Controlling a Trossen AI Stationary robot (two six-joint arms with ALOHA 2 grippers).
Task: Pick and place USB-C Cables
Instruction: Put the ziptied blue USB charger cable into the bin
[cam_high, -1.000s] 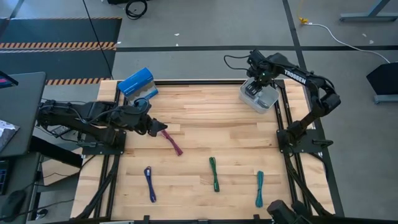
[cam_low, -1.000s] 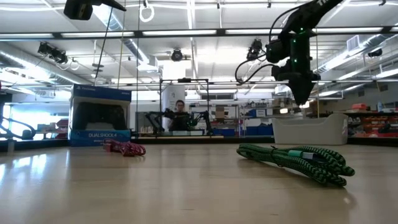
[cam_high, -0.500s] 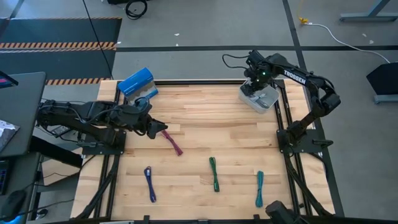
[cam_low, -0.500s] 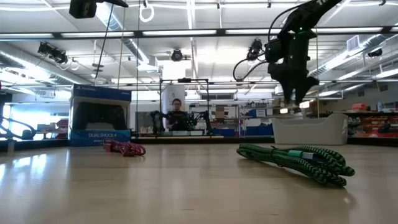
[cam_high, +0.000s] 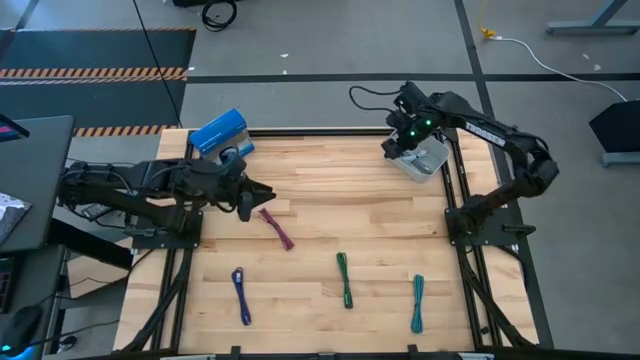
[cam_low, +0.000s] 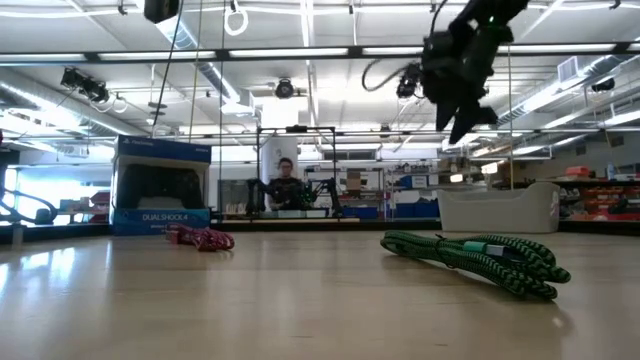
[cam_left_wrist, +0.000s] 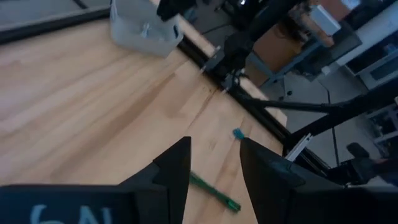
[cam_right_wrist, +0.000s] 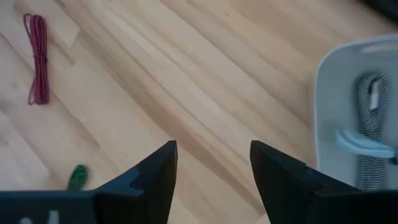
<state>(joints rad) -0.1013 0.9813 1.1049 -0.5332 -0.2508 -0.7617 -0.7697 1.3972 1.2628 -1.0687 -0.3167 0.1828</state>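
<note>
The right gripper (cam_right_wrist: 211, 180) has its fingers (cam_right_wrist: 155, 177) spread apart with nothing between them, raised above the wooden surface (cam_high: 340, 205) just beside the near edge of the clear tray (cam_high: 422, 158). In that tray, off to one side of these fingers, lie a grey cable (cam_right_wrist: 371, 118) and a light blue cable (cam_right_wrist: 364, 144). Farther out across the surface from them lies the maroon cable (cam_high: 277, 229), with the end of the green cable (cam_high: 344, 279) also showing in the right wrist view. The left gripper (cam_left_wrist: 214, 171) likewise has its fingers (cam_left_wrist: 174, 171) parted and empty, held above the surface just beside one end of the maroon cable, with the blue box (cam_high: 219, 132) close behind it. Well away from both pairs of fingers, along the surface's near side, lie the purple-blue cable (cam_high: 241, 295), the green cable and the teal cable (cam_high: 417, 303), each apart from the others.
</note>
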